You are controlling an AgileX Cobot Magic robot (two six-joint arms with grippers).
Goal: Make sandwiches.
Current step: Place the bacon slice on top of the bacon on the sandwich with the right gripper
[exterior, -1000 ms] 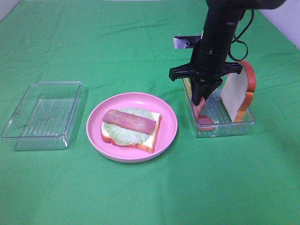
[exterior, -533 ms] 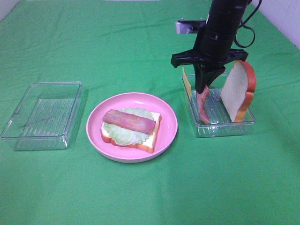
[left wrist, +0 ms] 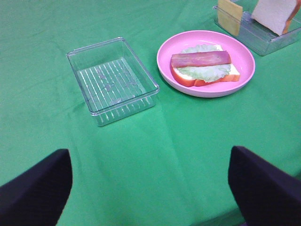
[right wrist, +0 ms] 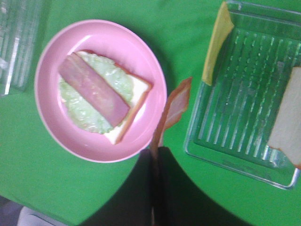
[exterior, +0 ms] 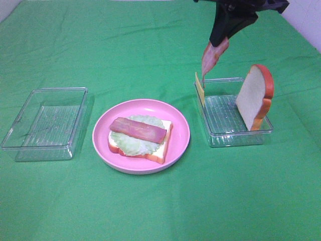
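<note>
A half-built sandwich [exterior: 140,139] lies on the round pink plate [exterior: 179,131]: a bread slice, pale green lettuce and one bacon strip [exterior: 137,129]. It also shows in the left wrist view [left wrist: 204,68] and the right wrist view [right wrist: 96,93]. My right gripper [exterior: 223,36] is shut on a second bacon strip [exterior: 209,57], holding it high above the right tray's left end; the strip hangs down [right wrist: 170,114]. A bread slice [exterior: 256,96] leans upright in that tray, and a yellow cheese slice [exterior: 199,89] leans on its left wall. My left gripper [left wrist: 150,188] is open, high over the cloth near the table's front.
A clear tray [exterior: 235,116] stands to the right of the plate. Another clear tray [exterior: 47,122] stands to the left of the plate, with nothing in it. Green cloth covers the whole table.
My right gripper has risen out of the right tray with the bacon strip, lifting it well above the tray. The plate, the trays and the left arm have not moved.
</note>
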